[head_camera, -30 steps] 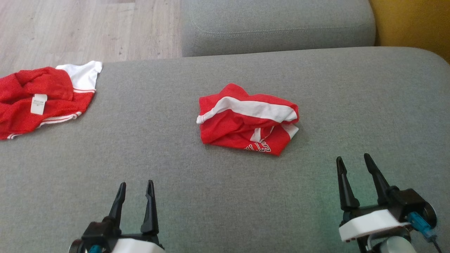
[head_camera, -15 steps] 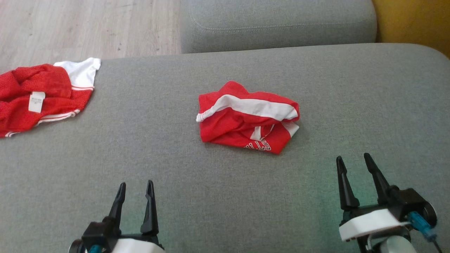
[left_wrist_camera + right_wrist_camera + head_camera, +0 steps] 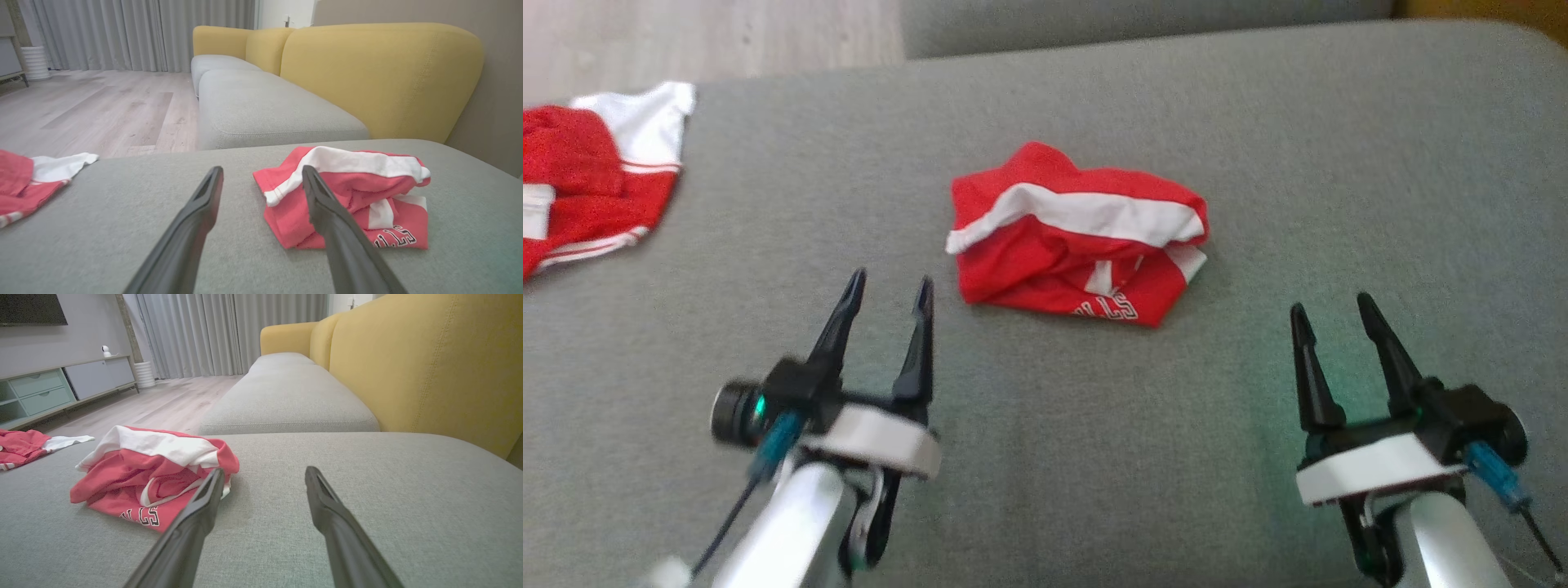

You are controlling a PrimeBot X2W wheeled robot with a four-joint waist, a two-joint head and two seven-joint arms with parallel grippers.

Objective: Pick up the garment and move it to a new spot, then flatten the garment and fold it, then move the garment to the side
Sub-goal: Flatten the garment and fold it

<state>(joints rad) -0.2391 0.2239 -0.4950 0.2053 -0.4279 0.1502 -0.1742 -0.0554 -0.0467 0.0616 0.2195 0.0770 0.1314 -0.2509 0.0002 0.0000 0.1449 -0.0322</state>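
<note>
Across the wide grey sofa seat (image 3: 1258,147), which carries everything the task concerns, nothing is lifted yet. Behind it in the left wrist view rises a yellow backrest (image 3: 380,73), with pale wood floor (image 3: 102,110) off to one side. Near the middle of the seat lies the garment (image 3: 1062,261), red with a white band and white lettering. It is bunched into a crumpled heap and rests wholly on the cushion. A second red and white piece of clothing (image 3: 588,196) lies well apart from it, at the seat's left edge. The left gripper (image 3: 890,279) hovers near the heap's left side, its two dark fingers spread and empty, clear of the cloth. The right gripper (image 3: 1330,304) stands off the heap's near right corner, fingers likewise spread with nothing between them. By the look of things the task is at its very start. The pick-up is not yet made, and the move to a new spot, the flattening, the folding and the setting aside all remain.
</note>
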